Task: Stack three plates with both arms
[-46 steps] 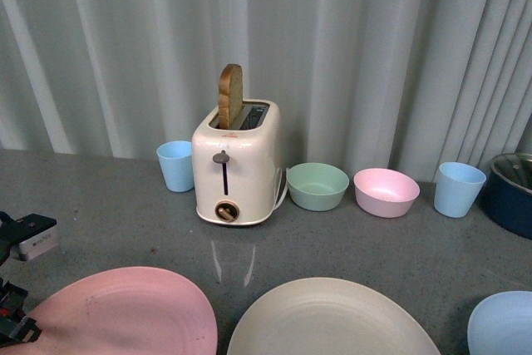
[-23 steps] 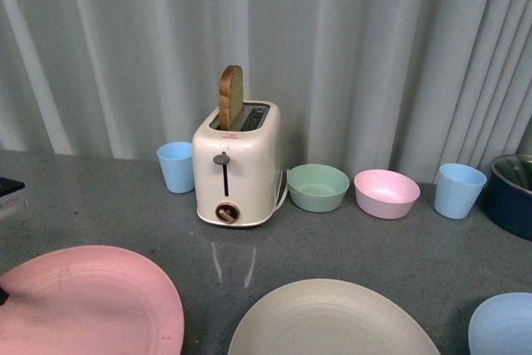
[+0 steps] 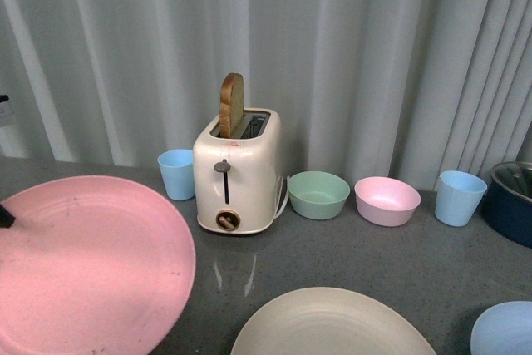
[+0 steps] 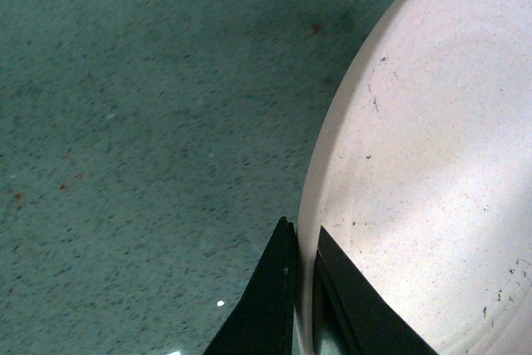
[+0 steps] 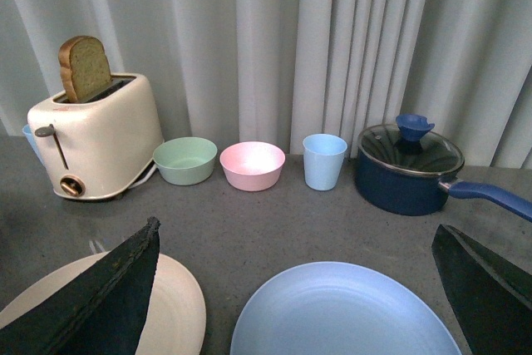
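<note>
The pink plate (image 3: 83, 263) hangs tilted above the table at the front left. My left gripper (image 4: 302, 227) is shut on its rim, one finger on each face of the pink plate (image 4: 432, 164); only a dark tip of the gripper (image 3: 5, 215) shows in the front view. The cream-beige plate (image 3: 332, 326) lies flat at the front middle, the light blue plate (image 3: 507, 330) at the front right. My right gripper (image 5: 294, 226) is open above the near side of the light blue plate (image 5: 341, 313), with the cream-beige plate (image 5: 179, 305) beside one finger.
Along the curtain stand a cream toaster (image 3: 237, 172) holding a bread slice, a blue cup (image 3: 176, 174), a green bowl (image 3: 317, 194), a pink bowl (image 3: 386, 200) and another blue cup (image 3: 460, 197). A dark blue lidded pot (image 5: 407, 168) sits at the far right.
The pink plate has risen off the table and tilted, now filling much more of the front left. The left arm has slid almost out of the front view.
</note>
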You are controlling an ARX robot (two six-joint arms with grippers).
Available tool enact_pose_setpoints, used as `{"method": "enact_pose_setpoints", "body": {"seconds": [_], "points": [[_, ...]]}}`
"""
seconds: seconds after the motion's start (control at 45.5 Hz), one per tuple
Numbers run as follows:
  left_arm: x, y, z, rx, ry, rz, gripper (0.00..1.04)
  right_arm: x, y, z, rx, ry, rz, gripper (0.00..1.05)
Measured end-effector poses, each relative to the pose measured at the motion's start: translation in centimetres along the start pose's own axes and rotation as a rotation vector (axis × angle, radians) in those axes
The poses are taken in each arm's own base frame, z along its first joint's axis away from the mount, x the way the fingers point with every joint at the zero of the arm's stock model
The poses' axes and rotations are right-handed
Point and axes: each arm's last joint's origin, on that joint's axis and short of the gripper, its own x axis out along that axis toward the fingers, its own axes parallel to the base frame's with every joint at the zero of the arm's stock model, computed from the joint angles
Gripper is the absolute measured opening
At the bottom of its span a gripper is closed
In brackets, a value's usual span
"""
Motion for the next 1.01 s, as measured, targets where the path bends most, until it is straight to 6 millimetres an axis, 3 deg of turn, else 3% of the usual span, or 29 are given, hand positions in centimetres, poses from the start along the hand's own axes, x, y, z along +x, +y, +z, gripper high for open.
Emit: {"method": "enact_pose_setpoints", "body": {"seconds": [0.154, 0.549, 0.769, 1.01], "points": [[0.3, -3.5, 1.6, 0.006, -0.023, -0.085, 0.03, 0.0, 0.0, 0.0, 0.0, 0.0, 0.0, 0.97], [5.5, -16.1, 3.3, 0.085, 0.047, -0.244, 0.03, 0.0, 0.0, 0.0, 0.0, 0.0, 0.0, 0.97], [8.1, -19.7, 3.1, 0.115, 0.109, -0.281, 0.03, 0.0, 0.0, 0.0, 0.0, 0.0, 0.0, 0.97], [10.6, -21.7, 3.9, 0.128, 0.137, -0.272, 0.03, 0.0, 0.0, 0.0, 0.0, 0.0, 0.0, 0.97]]}}
